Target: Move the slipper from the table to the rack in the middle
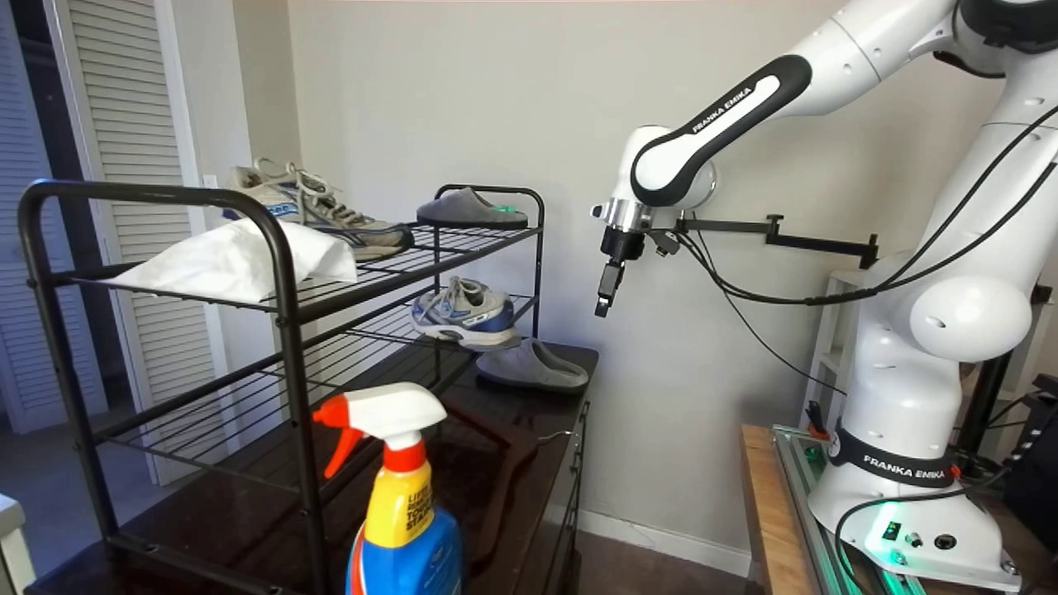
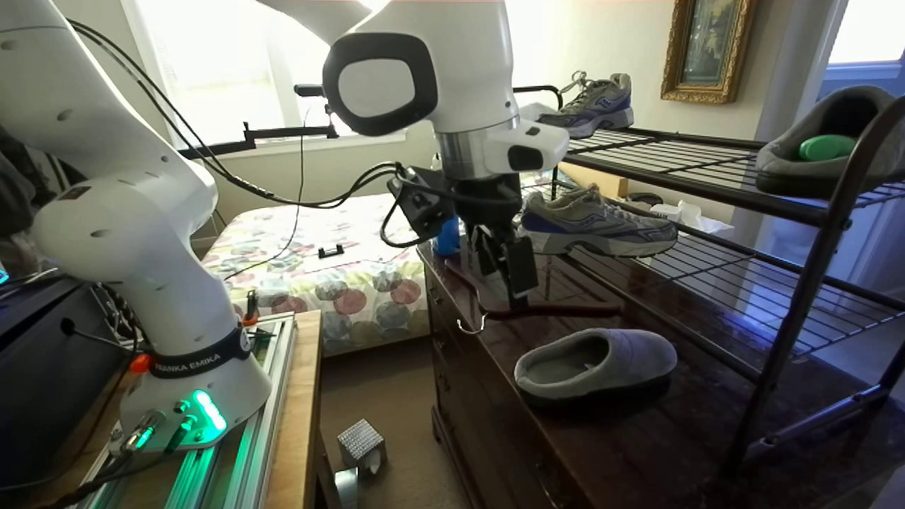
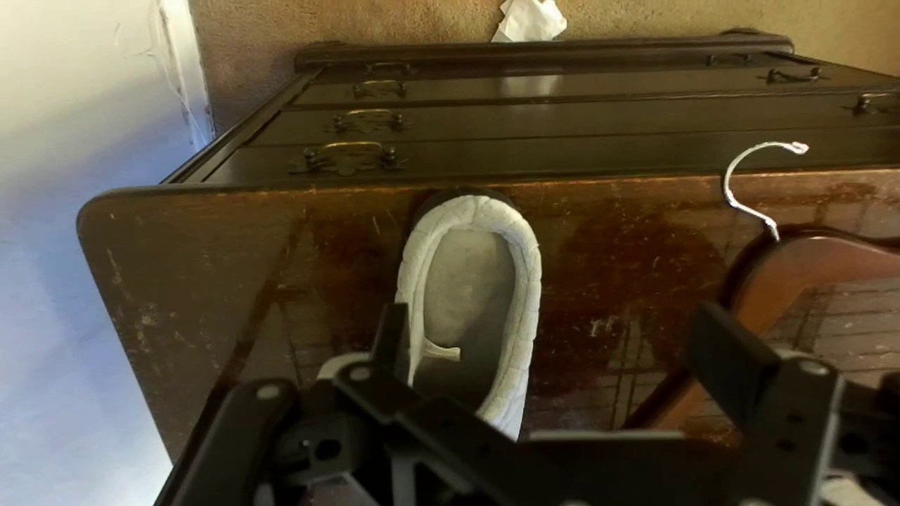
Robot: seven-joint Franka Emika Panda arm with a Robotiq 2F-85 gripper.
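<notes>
On the table [image 2: 657,438], one rack [image 1: 413,275], showing two wire tiers above its bottom frame. Beside the rack's long side, the side facing the one arm [image 1: 897,413], one slipper [image 2: 640,350] flat on the table, toe turned toward the rack, opening turned away. Above the table on that same side of the rack, one gripper [image 3: 552,330], its two fingers [image 3: 735,365] spread well apart and clear of the slipper.

On the rack's top tier, three things: one sneaker [image 1: 343,216], one white bundle [image 1: 223,260] and, at the end near the slipper, one second slipper [image 1: 467,208] with one green thing [image 2: 827,147] inside. On the rack's middle tier, one more sneaker [image 1: 467,310], making two sneakers and two slippers in all.

Near the rack's opposite end, one spray bottle [image 1: 405,512], upright. Along the rack's arm-facing side, between slipper and spray bottle, one hanger [image 3: 794,270], lying flat, with one hook [image 3: 731,199] pointing away from the rack past the table's edge. Behind the rack in an exterior view, one framed picture [image 2: 710,49]; well apart from the rack, one bed [image 2: 269,233].
</notes>
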